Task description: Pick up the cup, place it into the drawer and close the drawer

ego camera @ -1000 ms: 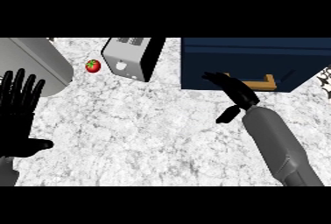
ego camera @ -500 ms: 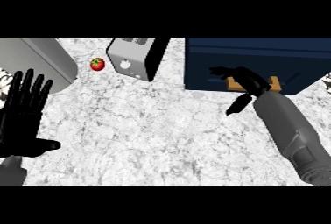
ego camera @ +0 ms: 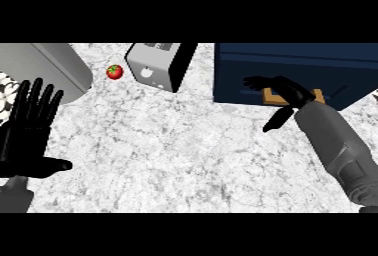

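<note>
The dark blue drawer unit (ego camera: 295,65) stands at the back right of the counter. The tan handle of the drawer (ego camera: 317,96) shows at its lower front. My right hand (ego camera: 286,90) is open, its fingers spread flat against that drawer front and its thumb hanging down over the counter. The cup shows nowhere in the head view. At the left edge my left hand (ego camera: 29,131) rests open, fingers up, holding nothing.
A silver toaster (ego camera: 159,65) stands at the back centre, with a small red fruit (ego camera: 114,71) to its left. A grey slab-like object (ego camera: 40,65) lies at the back left. The white marbled counter (ego camera: 177,150) spreads across the middle.
My right hand has moved forward against the drawer front, and the tan handle of the drawer is now partly hidden behind it. The left hand has hardly shifted.
</note>
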Controlling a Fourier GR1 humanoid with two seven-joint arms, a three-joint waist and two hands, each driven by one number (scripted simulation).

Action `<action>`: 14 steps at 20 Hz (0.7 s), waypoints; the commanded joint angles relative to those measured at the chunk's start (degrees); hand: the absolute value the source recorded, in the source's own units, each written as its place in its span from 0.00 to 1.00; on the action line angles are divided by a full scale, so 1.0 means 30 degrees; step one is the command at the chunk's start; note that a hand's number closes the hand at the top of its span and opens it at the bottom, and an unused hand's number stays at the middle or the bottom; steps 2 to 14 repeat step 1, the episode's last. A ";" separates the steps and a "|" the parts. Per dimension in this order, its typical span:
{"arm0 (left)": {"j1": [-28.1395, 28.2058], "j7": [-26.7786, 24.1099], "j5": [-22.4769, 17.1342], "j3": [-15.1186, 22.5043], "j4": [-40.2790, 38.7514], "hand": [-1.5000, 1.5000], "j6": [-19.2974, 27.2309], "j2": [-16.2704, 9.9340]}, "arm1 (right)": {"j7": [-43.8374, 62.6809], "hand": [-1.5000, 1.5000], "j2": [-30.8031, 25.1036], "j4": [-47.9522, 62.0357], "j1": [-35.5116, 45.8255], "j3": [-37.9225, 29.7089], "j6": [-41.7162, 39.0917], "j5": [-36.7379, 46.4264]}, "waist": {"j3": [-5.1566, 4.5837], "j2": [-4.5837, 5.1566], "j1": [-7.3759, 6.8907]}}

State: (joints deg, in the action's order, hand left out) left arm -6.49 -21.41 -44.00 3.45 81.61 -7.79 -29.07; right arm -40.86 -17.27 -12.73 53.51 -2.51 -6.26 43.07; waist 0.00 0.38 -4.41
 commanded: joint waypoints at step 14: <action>0.0273 -0.0434 0.0381 0.0036 -0.0520 0.00 -0.0384 0.0099 | 0.2381 0.00 -0.0908 0.0972 0.1286 -0.0367 0.1490 0.0266 | 0.0050 0.0583 -0.0253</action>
